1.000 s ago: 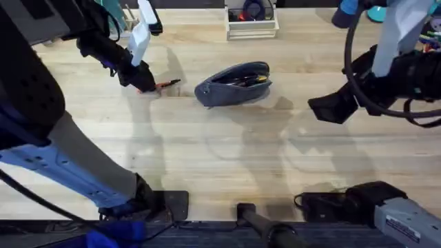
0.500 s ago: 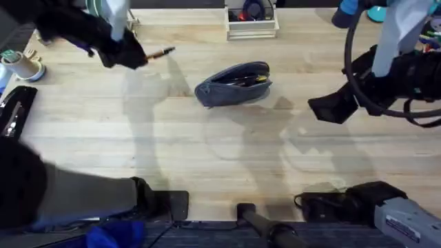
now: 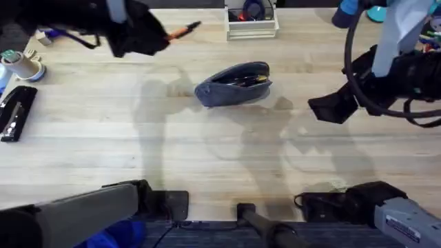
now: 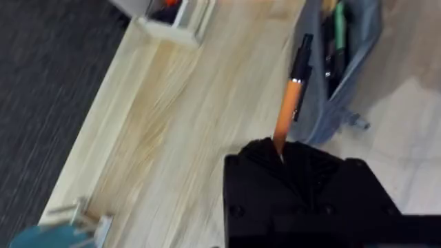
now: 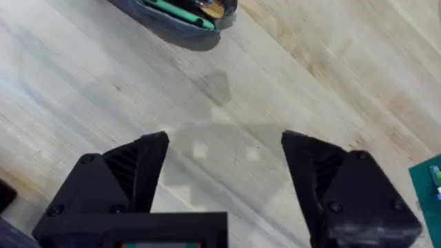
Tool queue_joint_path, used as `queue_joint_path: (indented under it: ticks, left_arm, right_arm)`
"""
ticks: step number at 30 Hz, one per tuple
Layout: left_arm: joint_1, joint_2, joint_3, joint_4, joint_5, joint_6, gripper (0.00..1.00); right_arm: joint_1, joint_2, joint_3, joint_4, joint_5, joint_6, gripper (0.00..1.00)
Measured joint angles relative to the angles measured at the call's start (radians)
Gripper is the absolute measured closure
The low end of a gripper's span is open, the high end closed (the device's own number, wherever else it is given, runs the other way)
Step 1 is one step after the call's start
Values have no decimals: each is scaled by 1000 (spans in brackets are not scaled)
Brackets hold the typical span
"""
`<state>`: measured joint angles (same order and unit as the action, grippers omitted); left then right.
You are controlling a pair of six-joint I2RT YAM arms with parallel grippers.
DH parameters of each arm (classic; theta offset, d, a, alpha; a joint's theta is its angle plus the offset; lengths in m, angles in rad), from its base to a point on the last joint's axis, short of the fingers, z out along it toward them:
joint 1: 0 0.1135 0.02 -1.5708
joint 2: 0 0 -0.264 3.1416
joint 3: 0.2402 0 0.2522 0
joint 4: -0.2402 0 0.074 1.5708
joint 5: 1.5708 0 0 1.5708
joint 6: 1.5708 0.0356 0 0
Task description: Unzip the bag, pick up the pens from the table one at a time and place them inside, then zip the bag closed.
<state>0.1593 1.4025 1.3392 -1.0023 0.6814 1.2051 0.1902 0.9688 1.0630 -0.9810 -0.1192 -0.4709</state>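
- Left end effector (image 3: 162, 36): clenching the orange pen (image 3: 185, 29) by one end, carrying it raised above the counter (image 3: 207, 158), near the far edge and left of the bag (image 3: 234, 84).
- Seeing, in the left wrist view, the orange pen (image 4: 289, 103) sticking straight out past the left end effector (image 4: 282, 155), black end leading and pointing toward the bag (image 4: 351, 41); probably holding it by the tail so the free length can enter the opening first.
- Lying on the counter about mid-width, toward the far side: the bag, zipper parted, mouth facing up, with slim green and dark items showing inside; not being able to tell whether the dark pen is among them.
- Right end effector (image 3: 334, 108): released, jaws spread wide with nothing between them, hovering to the right of the bag and well apart from it; likely waiting there to steady the bag or work the zipper.
- Looking down from the right wrist view, the right end effector (image 5: 224, 158) over bare wood, with the bag (image 5: 179, 14) ahead of it.
- Judging the step in hand: bringing the pen across to the opening, zipping not yet done.
- Noting open room: bare counter between pen and bag and on the near side.
- Watching the white tray (image 3: 252, 26) at the far edge just behind the bag, and the cup (image 3: 24, 65) and black tool (image 3: 15, 114) at the far left, both well apart.
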Motion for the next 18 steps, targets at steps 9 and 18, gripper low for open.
queue_joint_path:
  ticks: [9, 18]
  left_arm:
    - [-202, 0, 0, 6, 20, -92, 958]
    - [-386, 0, 0, 98, -11, -249, 958]
  right_arm:
    - [0, 0, 0, 0, 0, 0, 4]
    - [0, 0, 0, 0, 0, 0, 4]
